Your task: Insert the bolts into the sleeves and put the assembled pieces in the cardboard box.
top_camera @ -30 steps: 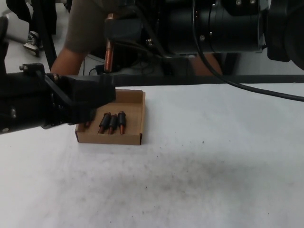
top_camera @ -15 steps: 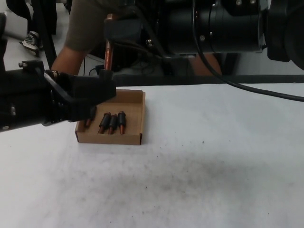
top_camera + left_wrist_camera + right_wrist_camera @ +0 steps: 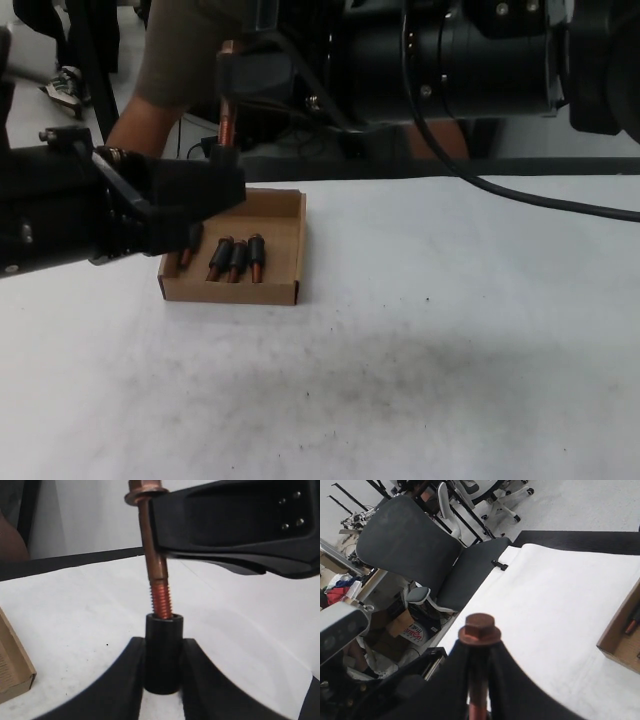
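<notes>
My left gripper (image 3: 163, 647) is shut on a black sleeve (image 3: 163, 655), held upright above the white bench. A copper bolt (image 3: 151, 550) hangs head up over it, its threaded tip just inside the sleeve's mouth. My right gripper (image 3: 479, 655) is shut on the bolt (image 3: 479, 629) just below its hex head. In the high view the bolt (image 3: 229, 100) stands over the left gripper (image 3: 220, 175), above the cardboard box (image 3: 283, 222). Several assembled pieces (image 3: 237, 258) lie side by side in the box; the left arm hides part of it.
A person's arm (image 3: 150, 110) shows behind the bench's far edge. An office chair (image 3: 415, 555) stands beyond the bench's side edge. The white bench (image 3: 450, 320) stretches wide in front of and to the right of the box.
The left gripper has risen a little with the sleeve, up under the bolt's tip. The right gripper with the bolt has shifted only slightly.
</notes>
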